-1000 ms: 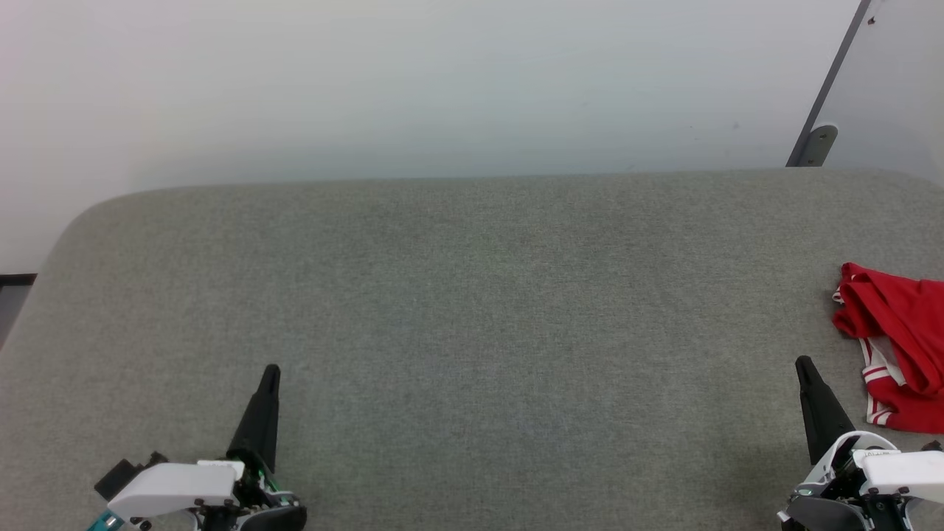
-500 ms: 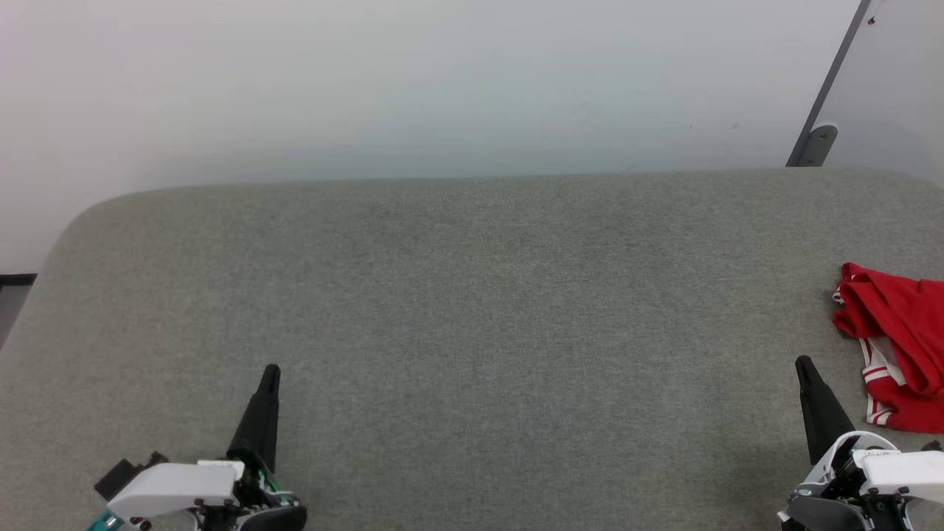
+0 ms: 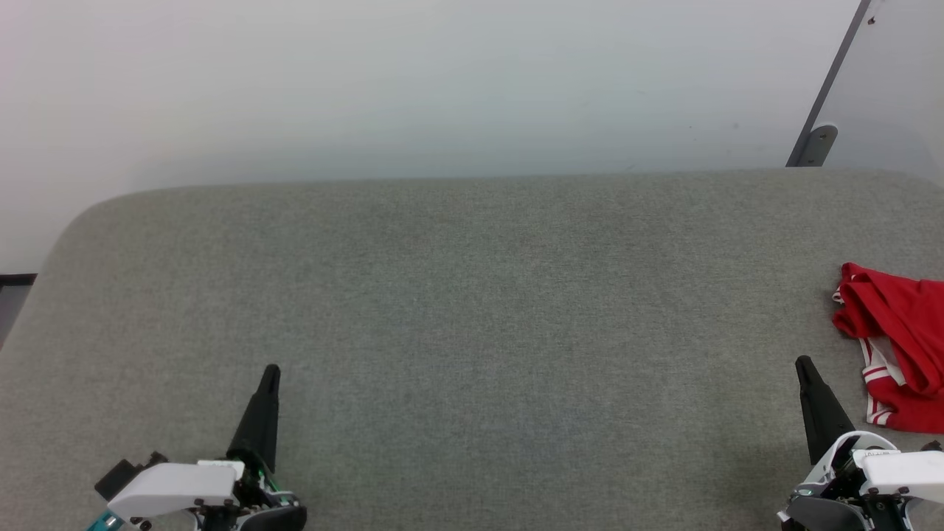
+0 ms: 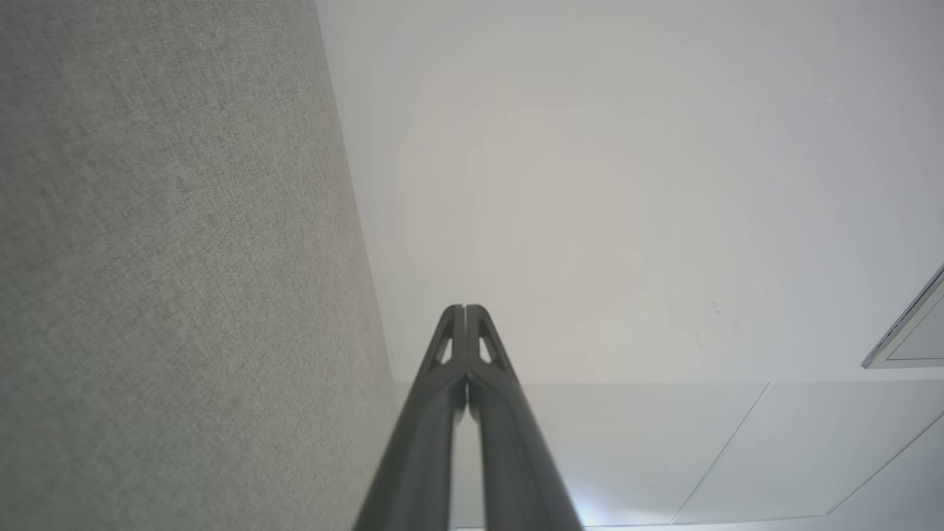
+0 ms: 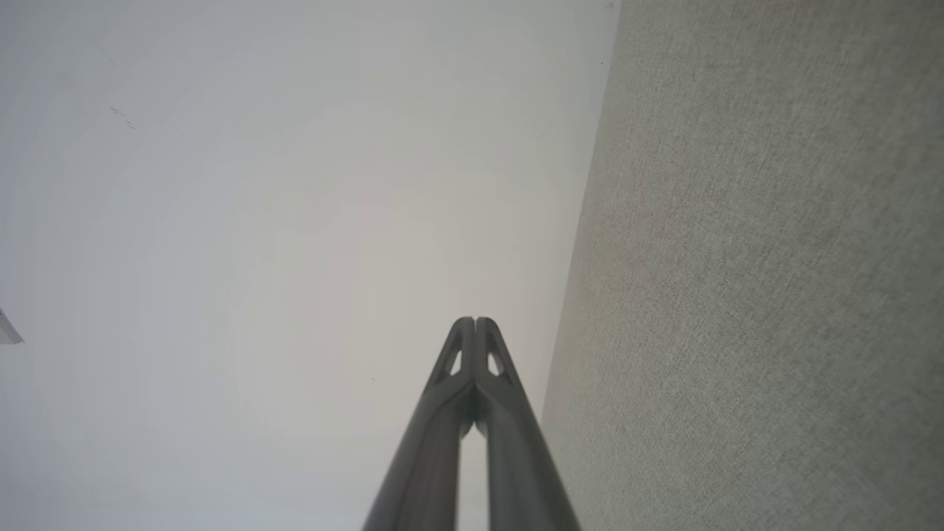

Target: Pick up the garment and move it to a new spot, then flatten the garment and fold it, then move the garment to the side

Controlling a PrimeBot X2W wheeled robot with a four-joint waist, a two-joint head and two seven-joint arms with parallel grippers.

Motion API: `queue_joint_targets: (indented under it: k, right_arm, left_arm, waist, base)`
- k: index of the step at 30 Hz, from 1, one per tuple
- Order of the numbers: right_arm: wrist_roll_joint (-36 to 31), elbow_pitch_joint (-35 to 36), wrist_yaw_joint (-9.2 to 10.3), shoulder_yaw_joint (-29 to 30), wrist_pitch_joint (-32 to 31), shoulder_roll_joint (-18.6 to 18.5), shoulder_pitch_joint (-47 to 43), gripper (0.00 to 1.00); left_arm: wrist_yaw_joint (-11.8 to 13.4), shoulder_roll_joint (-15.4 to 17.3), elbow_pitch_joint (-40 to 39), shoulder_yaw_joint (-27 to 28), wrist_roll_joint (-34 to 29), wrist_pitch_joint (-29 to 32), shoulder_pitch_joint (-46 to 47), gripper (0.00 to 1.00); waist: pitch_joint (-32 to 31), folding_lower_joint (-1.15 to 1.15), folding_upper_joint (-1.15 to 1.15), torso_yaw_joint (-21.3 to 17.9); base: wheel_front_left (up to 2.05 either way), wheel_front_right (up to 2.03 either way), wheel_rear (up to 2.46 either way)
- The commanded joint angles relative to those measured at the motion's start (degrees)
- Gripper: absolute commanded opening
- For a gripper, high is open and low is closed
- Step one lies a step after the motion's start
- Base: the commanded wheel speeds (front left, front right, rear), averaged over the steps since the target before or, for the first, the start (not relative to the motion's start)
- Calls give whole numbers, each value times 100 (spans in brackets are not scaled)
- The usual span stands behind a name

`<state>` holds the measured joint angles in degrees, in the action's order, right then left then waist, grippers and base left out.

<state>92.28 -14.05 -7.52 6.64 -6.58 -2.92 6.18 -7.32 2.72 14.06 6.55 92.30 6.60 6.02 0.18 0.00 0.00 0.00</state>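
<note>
left gripper [image 3: 270, 371]: near left, fingers pressed together, pointing far, holding nothing | right gripper [image 3: 802, 363]: near right, fingers pressed together, pointing far, tilted slightly left, holding nothing

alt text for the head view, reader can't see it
A bunched red garment with striped trim lies at the right edge of a grey fabric surface, cut off by the frame. The left gripper and right gripper sit shut and empty at the bottom corners.
</note>
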Motion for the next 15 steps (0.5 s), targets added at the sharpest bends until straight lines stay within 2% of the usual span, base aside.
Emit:
queue_joint_targets:
  k: [1,15]
  right_arm:
    - [26,17,6,-5,-11,18,11,0]
    - [26,17,6,-6,-11,18,11,0]
  left_arm:
    - [-31,3,6,14,11,17,60,0]
    - [-31,3,6,14,11,17,60,0]
  waist:
    - [0,0,0,0]
    - [0,0,0,0]
  base:
    - [0,0,0]
    - [0,0,0]
